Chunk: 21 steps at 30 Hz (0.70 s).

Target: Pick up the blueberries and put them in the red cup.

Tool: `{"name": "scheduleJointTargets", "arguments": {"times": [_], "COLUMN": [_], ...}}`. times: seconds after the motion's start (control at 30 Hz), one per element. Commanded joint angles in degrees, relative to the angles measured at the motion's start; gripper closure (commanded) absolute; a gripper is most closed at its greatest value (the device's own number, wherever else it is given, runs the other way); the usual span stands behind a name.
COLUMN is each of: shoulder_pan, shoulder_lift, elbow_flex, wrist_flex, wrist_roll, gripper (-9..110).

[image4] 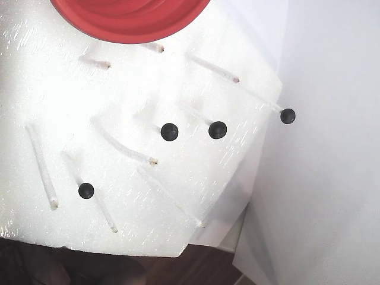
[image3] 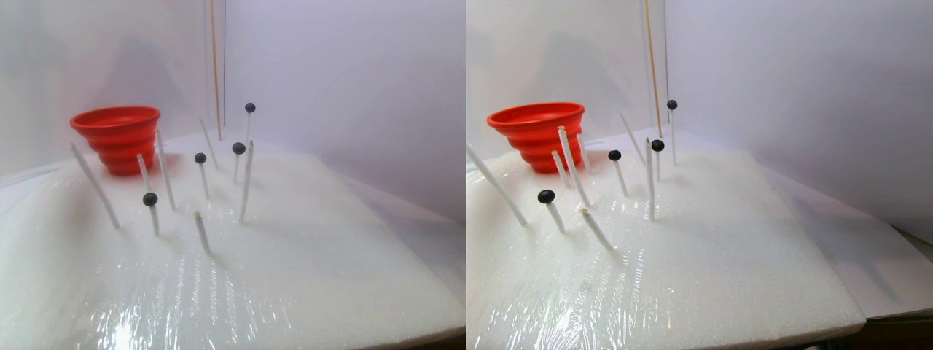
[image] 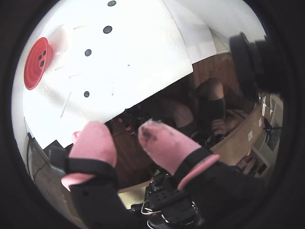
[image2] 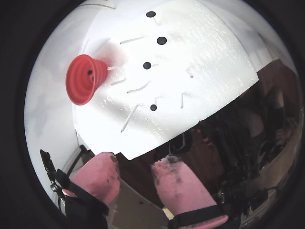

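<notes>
The gripper (image2: 136, 174), with two pink padded fingers (image2: 178, 188), hangs parted and empty off the near edge of the white foam board (image2: 209, 57). Four small matte black-blue blueberries (image4: 169, 132) sit atop thin white sticks (image3: 246, 182), well beyond the fingertips. The ridged red plastic cup (image2: 85, 78) stands at the board's far left; dark specks inside may be berries.

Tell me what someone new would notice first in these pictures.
First the red cup at the far left of the white foam board, with three dark balls already inside. Then four blueberries perched on thin white sticks across the board. The pink-padded gripper hangs open, off the board's edge.
</notes>
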Motion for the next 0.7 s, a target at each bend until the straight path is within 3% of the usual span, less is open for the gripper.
{"name": "scheduleJointTargets", "arguments": {"times": [0.0, 0.67], "shoulder_pan": [0.70, 4.13], "shoulder_lift": [-0.35, -10.02], "elbow_flex": [0.88, 13.80], "wrist_flex": [-2.99, -19.34], "wrist_roll": [-2.72, -12.74], "gripper": [88, 88]}}
